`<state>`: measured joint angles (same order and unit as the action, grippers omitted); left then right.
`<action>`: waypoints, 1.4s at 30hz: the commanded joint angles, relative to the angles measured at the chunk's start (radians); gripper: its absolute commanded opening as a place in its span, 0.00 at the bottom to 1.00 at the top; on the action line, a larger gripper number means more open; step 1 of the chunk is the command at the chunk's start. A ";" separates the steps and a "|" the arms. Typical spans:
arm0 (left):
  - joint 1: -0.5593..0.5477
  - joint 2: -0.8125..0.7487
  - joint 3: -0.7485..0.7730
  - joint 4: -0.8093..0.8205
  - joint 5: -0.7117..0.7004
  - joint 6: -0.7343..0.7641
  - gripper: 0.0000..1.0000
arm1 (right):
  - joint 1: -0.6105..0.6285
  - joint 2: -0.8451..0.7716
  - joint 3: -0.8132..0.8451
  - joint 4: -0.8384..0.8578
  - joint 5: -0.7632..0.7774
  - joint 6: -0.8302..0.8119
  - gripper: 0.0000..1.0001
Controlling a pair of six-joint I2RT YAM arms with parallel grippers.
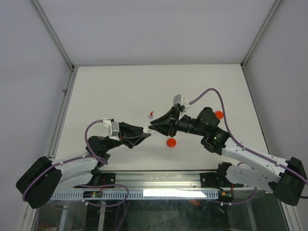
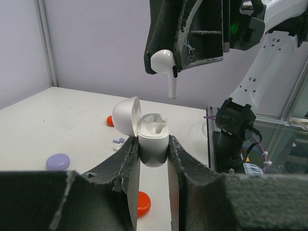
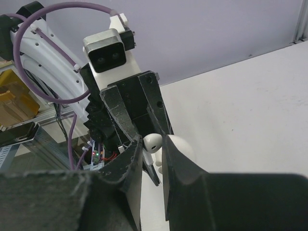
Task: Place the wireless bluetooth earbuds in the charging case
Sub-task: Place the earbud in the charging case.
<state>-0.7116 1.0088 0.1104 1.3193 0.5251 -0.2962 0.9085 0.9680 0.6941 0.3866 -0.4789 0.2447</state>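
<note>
A white charging case (image 2: 154, 140) stands upright between the fingers of my left gripper (image 2: 153, 147), which is shut on it. Its lid (image 2: 126, 117) is swung open to the left and both sockets are empty. Just above the case hangs a white earbud (image 2: 166, 65) with its stem pointing down, apart from the case. My right gripper (image 3: 151, 144) is shut on that earbud (image 3: 154, 142). In the top view the left gripper (image 1: 146, 129) and the right gripper (image 1: 154, 124) meet tip to tip at the table's middle.
Something small and loose lies on the table beyond the case, also seen from above (image 1: 151, 114). A red puck (image 1: 171, 142) lies just below the grippers, another red puck (image 1: 219, 114) by the right arm. A purple puck (image 2: 58, 161) sits to the left.
</note>
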 commanded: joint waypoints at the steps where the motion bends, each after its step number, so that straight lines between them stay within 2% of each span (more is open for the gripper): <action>1: 0.008 -0.004 0.031 0.067 0.027 -0.022 0.00 | 0.024 0.005 0.001 0.113 0.009 -0.017 0.10; 24: 0.008 0.002 0.014 0.138 0.000 -0.082 0.00 | 0.054 0.050 -0.017 0.114 0.064 -0.071 0.09; 42: 0.009 -0.018 -0.018 0.183 -0.081 -0.118 0.00 | 0.059 0.028 -0.046 0.090 0.074 -0.066 0.09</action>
<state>-0.7116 1.0138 0.0952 1.3701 0.4946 -0.3931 0.9600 1.0138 0.6552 0.4622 -0.4168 0.1848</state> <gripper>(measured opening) 0.244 0.204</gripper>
